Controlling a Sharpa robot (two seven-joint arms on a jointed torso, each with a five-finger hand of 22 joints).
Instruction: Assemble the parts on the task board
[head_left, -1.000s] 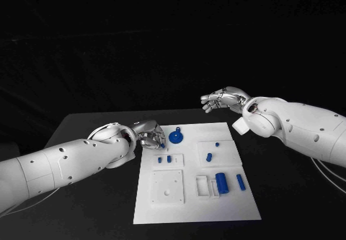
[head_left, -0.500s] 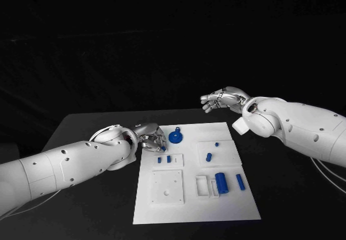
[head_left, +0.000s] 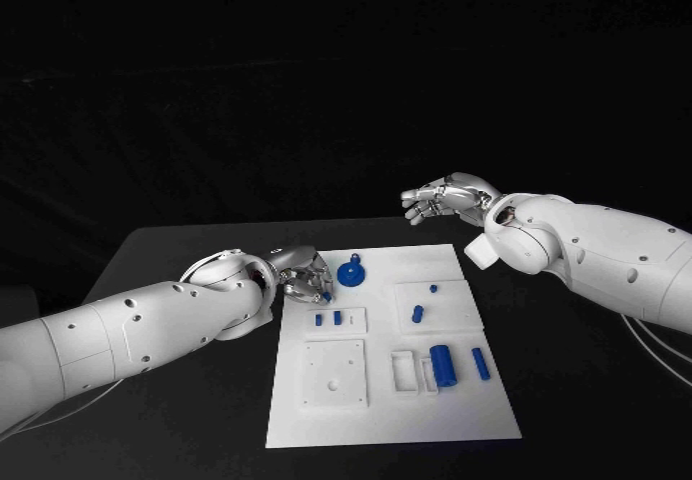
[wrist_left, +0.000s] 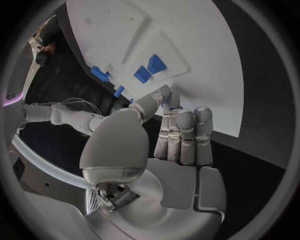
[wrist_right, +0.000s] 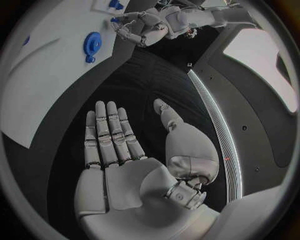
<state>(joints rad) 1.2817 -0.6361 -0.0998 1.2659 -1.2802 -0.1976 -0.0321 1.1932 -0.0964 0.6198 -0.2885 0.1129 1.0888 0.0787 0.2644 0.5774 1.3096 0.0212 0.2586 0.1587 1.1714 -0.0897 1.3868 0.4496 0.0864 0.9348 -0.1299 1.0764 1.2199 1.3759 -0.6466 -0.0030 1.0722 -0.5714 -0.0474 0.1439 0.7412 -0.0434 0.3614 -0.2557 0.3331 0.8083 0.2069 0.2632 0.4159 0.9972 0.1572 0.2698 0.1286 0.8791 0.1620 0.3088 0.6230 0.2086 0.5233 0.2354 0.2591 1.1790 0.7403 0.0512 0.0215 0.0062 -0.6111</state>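
The white task board (head_left: 389, 410) lies mid-table. My left hand (head_left: 299, 274) is at its left edge, beside the blue gear (head_left: 353, 271). Thumb and a fingertip pinch a small blue peg (wrist_left: 167, 102); the other fingers are curled side by side. Two short blue pegs (head_left: 327, 319) stand in a raised block just in front of that hand, also seen as pegs (wrist_left: 150, 68). My right hand (head_left: 450, 198) hovers above the board's far right corner, fingers together and palm (wrist_right: 125, 185) bare. From there the gear (wrist_right: 92, 42) and my left hand (wrist_right: 134, 27) show.
On the board's right half are a tiny blue peg (head_left: 433, 290), a short blue piece (head_left: 417, 313), a thick blue cylinder (head_left: 444, 365) and a slim blue rod (head_left: 480, 364). A white square plate with a hole (head_left: 335, 373) and a white bracket (head_left: 407, 372) sit nearer me.
My left arm has shifted slightly, its hand staying at the board's left edge. The right hand has not moved.
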